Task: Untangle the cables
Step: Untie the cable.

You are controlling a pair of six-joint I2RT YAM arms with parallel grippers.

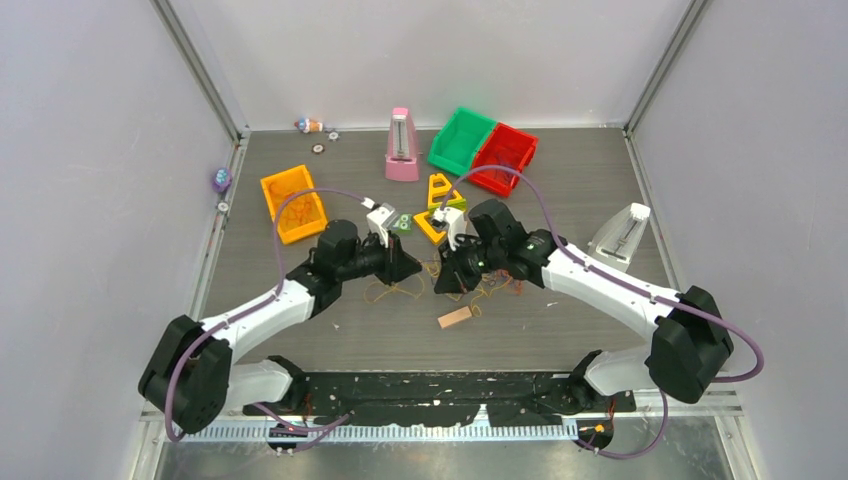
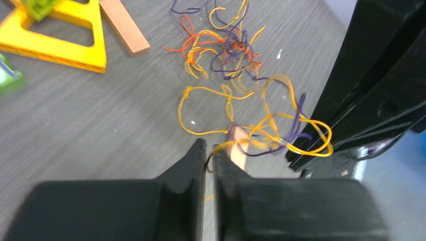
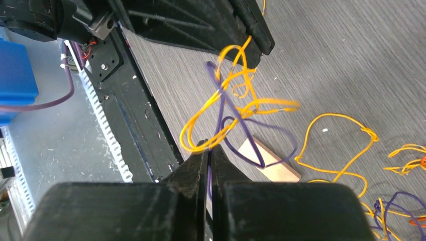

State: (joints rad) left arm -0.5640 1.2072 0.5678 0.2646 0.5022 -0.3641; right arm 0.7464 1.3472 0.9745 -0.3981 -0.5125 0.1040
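The cables are thin yellow, orange-red and dark purple strands. A loose tangle [image 2: 227, 50] lies on the grey table, seen from above between the arms [image 1: 492, 285]. My left gripper [image 2: 209, 149] is shut on a yellow strand [image 2: 261, 131]. My right gripper [image 3: 208, 149] is shut on a purple strand [image 3: 236, 125] that is looped with yellow ones. A small yellow and purple bundle [image 3: 233, 83] hangs in the air between the two grippers. In the top view the left gripper [image 1: 414, 270] and right gripper [image 1: 443, 286] are tip to tip, close together.
A wooden block [image 1: 455, 318] lies under the grippers. Yellow triangle frames [image 1: 438, 205] and a green part [image 1: 381, 217] sit just behind them. Further back stand an orange bin [image 1: 293, 203], pink metronome [image 1: 402, 145], green bin [image 1: 461, 140] and red bin [image 1: 503, 158]. A white device [image 1: 620, 237] is at right.
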